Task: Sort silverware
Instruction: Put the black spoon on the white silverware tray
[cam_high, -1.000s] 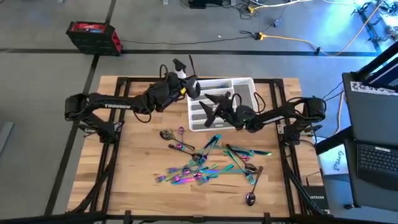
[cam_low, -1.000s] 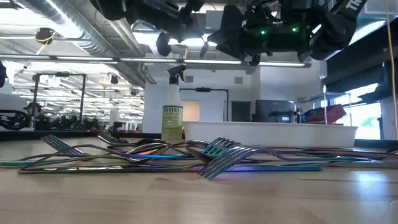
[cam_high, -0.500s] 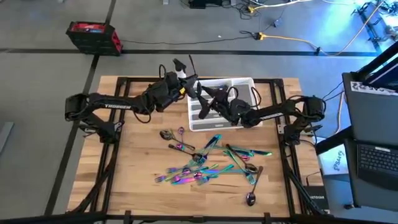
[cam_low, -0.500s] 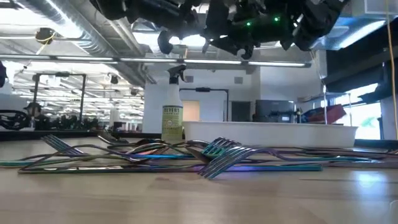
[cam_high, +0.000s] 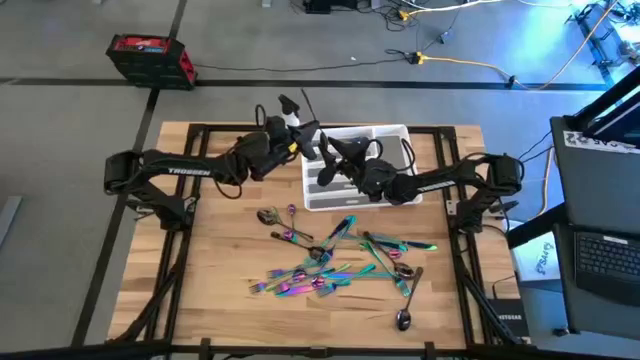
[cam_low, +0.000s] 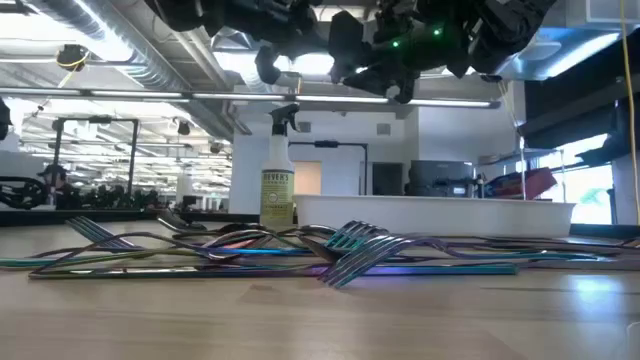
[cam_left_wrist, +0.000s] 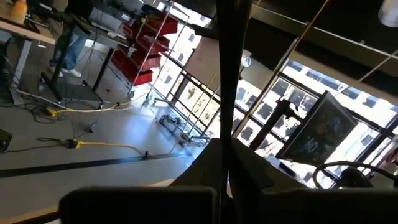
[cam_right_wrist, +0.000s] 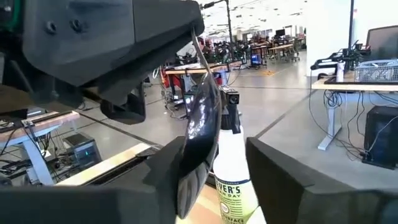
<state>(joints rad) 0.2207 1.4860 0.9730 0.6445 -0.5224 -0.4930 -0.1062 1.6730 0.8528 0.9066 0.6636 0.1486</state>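
1. High view: left tool and right tool meet above the white tray; unsorted silverware lies scattered on the desk, near the tray.
2. Low view: forks lie piled before the spray bottle.
3. Left wrist view: left tool is clamped on a slim handle, apparently a handover.
4. Right wrist view: spoon sits between the right tool's fingers; cannot tell if gripped.

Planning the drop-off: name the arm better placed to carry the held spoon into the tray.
Right, probably: the right gripper hangs over the tray, open fingers straddling the spoon; the left gripper holding it sits at its edge.
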